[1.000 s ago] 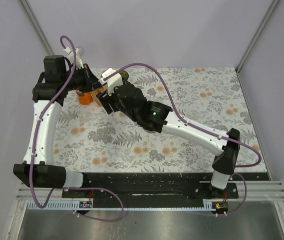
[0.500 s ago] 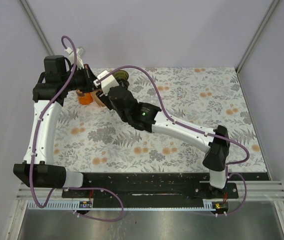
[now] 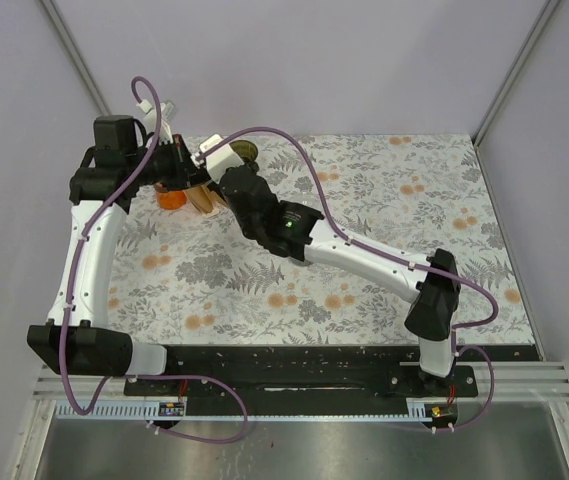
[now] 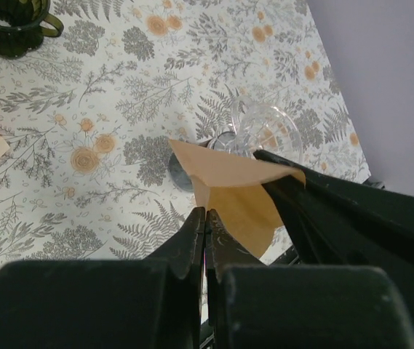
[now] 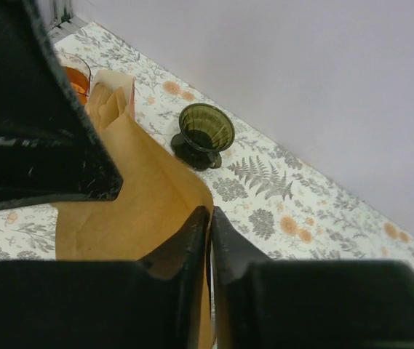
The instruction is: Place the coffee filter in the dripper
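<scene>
A brown paper coffee filter (image 4: 236, 190) hangs above the back left of the table. My left gripper (image 4: 207, 215) is shut on its left edge. My right gripper (image 5: 210, 212) has its jaws pressed together on the filter's (image 5: 137, 193) opposite edge. In the top view the two grippers meet at the filter (image 3: 204, 196), the left gripper (image 3: 186, 172) to the left of it and the right gripper (image 3: 216, 190) beside it. The dark green dripper (image 5: 205, 132) stands upright and empty on the table just beyond, also visible as the dripper (image 3: 245, 152) and the dripper (image 4: 10, 27).
A glass cup of orange liquid (image 5: 76, 76) stands near the back left corner, under the grippers (image 3: 170, 198). More brown filters (image 5: 113, 86) stand next to it. A clear glass vessel (image 4: 265, 132) sits below the held filter. Purple walls close the back and sides.
My right arm has reached left to the filter held by the left gripper, and its jaws have closed from wide open onto the filter's edge. The left arm shifted slightly.
</scene>
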